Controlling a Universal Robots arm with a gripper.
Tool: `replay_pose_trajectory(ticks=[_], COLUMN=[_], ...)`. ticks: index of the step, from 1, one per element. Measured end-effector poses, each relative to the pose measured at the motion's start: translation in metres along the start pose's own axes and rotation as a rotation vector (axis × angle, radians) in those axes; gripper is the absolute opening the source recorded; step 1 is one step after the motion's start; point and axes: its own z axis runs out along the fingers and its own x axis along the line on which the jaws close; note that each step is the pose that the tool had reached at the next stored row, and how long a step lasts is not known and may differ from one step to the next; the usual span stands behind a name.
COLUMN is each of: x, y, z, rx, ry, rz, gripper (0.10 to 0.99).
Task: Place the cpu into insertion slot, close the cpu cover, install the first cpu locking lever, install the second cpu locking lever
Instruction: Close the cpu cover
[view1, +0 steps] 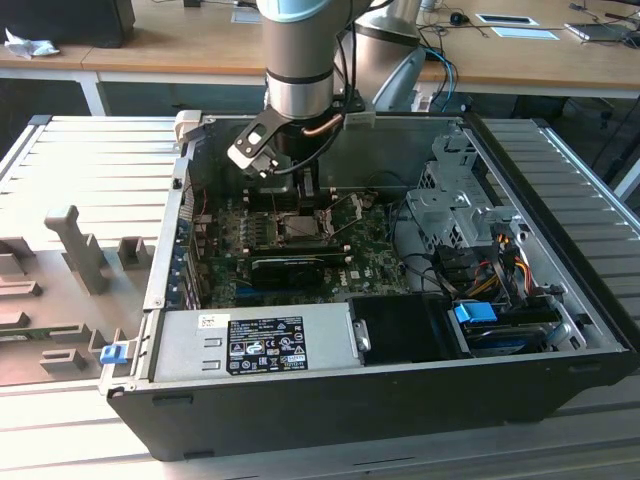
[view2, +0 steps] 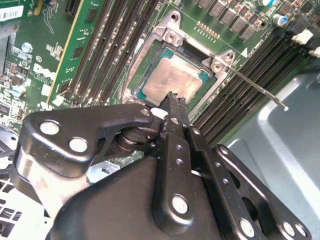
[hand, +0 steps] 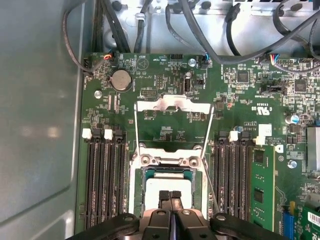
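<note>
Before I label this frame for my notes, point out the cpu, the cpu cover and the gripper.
the cpu (view2: 175, 80), second wrist view, middle of its silvery top.
the cpu cover (hand: 172, 104), first wrist view, far bar of the open frame.
the gripper (hand: 170, 194), first wrist view, midway between its fingertips.

An open black computer case (view1: 330, 415) lies on a ribbed grey metal table (view1: 80, 170). Along its near side sits a silver power supply box (view1: 250, 345) with a black label; at the exterior view's right stands a grey metal drive cage (view1: 450, 205). The green motherboard (hand: 165, 95) carries a round silver coin battery (hand: 120, 79) and long black memory slots (hand: 105, 180). Pale wooden desks (view1: 170, 40) stand far behind.
</note>
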Motion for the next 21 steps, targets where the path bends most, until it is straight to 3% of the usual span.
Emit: replay_pose_trajectory(ticks=[3, 21], x=[-0.0013, -0.0011], y=[0.0032, 0.0046], z=[0.0002, -0.0086], rx=[0.001, 0.002], ry=[0.0004, 0.0009], rz=[0.000, 0.000], gripper=[0.106, 0.106])
